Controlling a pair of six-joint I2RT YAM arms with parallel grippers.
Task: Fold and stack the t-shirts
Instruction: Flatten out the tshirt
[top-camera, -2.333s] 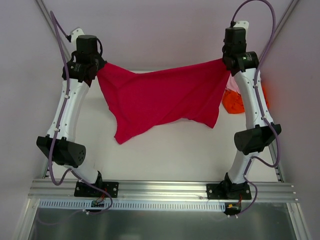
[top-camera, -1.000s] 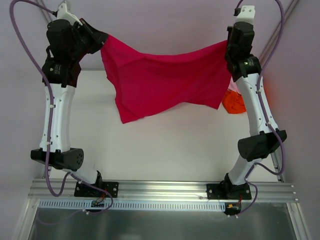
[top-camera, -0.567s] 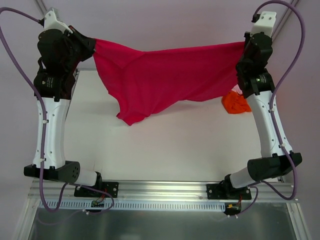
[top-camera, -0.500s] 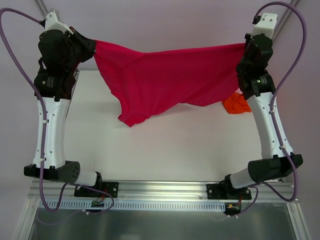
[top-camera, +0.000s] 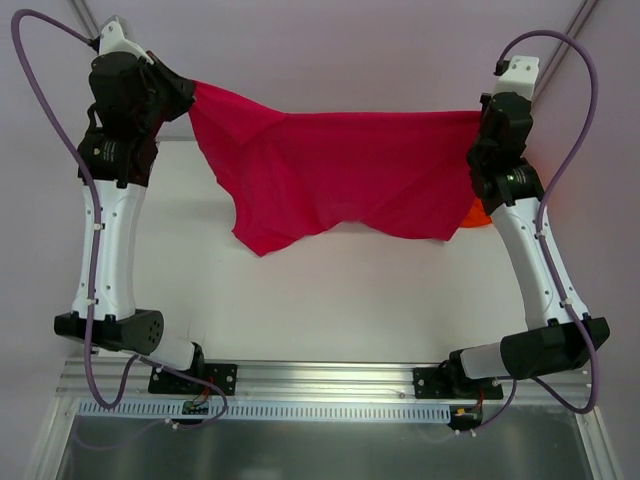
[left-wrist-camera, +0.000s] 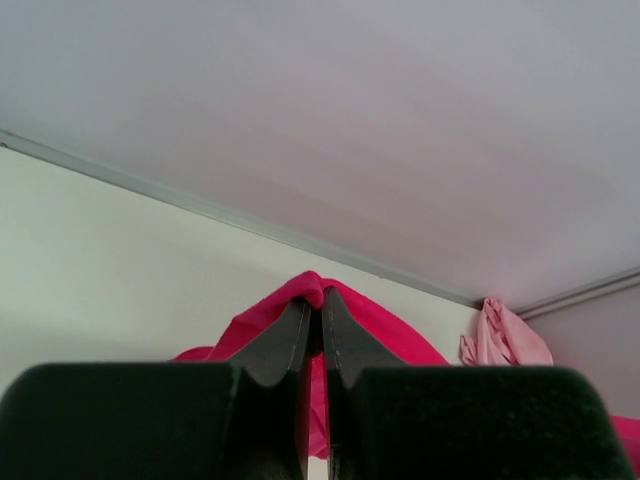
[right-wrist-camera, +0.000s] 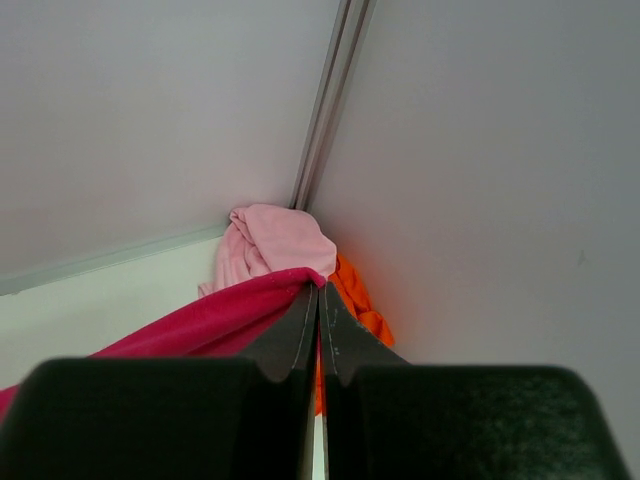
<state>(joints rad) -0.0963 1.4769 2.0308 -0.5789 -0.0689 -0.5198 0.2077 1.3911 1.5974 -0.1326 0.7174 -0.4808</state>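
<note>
The crimson-magenta t-shirt (top-camera: 340, 175) hangs spread in the air between my two raised grippers, its lower corner drooping toward the white table (top-camera: 330, 290). My left gripper (top-camera: 188, 92) is shut on its left top corner (left-wrist-camera: 315, 288). My right gripper (top-camera: 482, 115) is shut on its right top corner (right-wrist-camera: 290, 280). The pale pink t-shirt (right-wrist-camera: 265, 245) lies bunched in the far right corner and also shows in the left wrist view (left-wrist-camera: 500, 335). The bright orange t-shirt (right-wrist-camera: 360, 300) lies crumpled beside it, mostly hidden behind the crimson-magenta t-shirt and the right arm in the top view (top-camera: 472, 212).
Pale walls enclose the table at the back and on both sides, with a metal post (right-wrist-camera: 330, 100) in the far right corner. An aluminium rail (top-camera: 320, 378) carries both arm bases at the near edge.
Both arms have lifted and spread, pulling the crimson-magenta shirt taut across its top edge. That shirt and the right arm together now cover most of the orange shirt.
</note>
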